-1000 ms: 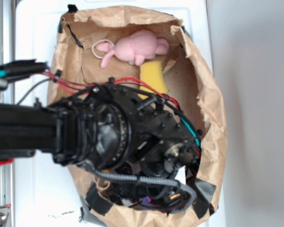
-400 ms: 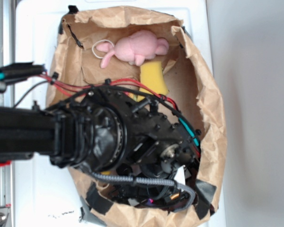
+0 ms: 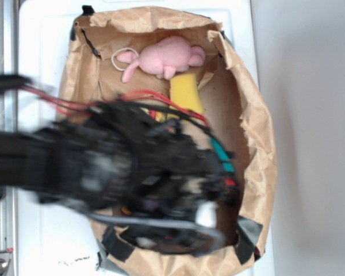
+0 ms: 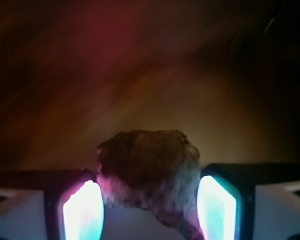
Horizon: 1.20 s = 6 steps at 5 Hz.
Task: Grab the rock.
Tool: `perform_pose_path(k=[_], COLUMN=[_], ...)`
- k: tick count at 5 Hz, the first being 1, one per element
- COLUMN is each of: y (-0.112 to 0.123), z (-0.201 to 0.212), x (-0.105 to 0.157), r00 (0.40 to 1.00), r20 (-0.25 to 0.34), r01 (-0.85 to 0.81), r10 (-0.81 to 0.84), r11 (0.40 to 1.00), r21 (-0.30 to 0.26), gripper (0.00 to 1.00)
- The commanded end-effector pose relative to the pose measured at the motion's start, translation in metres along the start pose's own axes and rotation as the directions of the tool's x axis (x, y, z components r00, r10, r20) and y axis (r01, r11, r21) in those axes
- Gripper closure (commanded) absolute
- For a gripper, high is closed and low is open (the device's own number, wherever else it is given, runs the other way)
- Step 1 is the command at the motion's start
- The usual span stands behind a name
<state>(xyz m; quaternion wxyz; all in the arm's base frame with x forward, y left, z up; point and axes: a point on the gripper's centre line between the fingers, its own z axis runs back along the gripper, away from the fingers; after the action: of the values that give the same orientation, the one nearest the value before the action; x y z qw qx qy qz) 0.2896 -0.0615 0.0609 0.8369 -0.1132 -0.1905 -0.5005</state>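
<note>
Currently, in the wrist view we see the rock (image 4: 149, 172) seated between the two fingers (image 4: 82, 210) of the gripper (image 4: 149, 207), both pads pressed against its sides, so the gripper is holding the rock. From the exterior view we note that the arm (image 3: 121, 167), blurred, fills the lower half of the brown paper bag (image 3: 259, 138) on the white desk (image 3: 46, 52) and hides the rock from that camera. At the far end of the bag we see a pink plush toy (image 3: 164, 57) lying just beside a yellow sponge (image 3: 187, 95).
</note>
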Motion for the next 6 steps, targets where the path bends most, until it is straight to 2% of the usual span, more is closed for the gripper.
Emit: perform_pose_path(k=[1,2,3,4,5,6], y=[0.038,0.037,0.035,0.034,0.032,0.026], z=[0.121,0.133,0.128,0.119,0.090,0.060], x=[-0.023,-0.018,-0.011,-0.010,-0.013,-0.008], r00=[0.939,0.839,0.769,0.830,0.935,0.988], r20=[0.091,0.054,0.045,0.020,0.009,-0.017], r01=[-0.343,-0.519,-0.602,-0.528,-0.346,-0.149], r10=[0.331,0.541,0.637,0.558,0.355,0.153], r11=[0.895,0.767,0.700,0.772,0.904,0.979], r21=[0.286,0.378,0.383,0.354,0.253,0.140], gripper=[1.00,1.00,1.00,0.00,0.00,0.00])
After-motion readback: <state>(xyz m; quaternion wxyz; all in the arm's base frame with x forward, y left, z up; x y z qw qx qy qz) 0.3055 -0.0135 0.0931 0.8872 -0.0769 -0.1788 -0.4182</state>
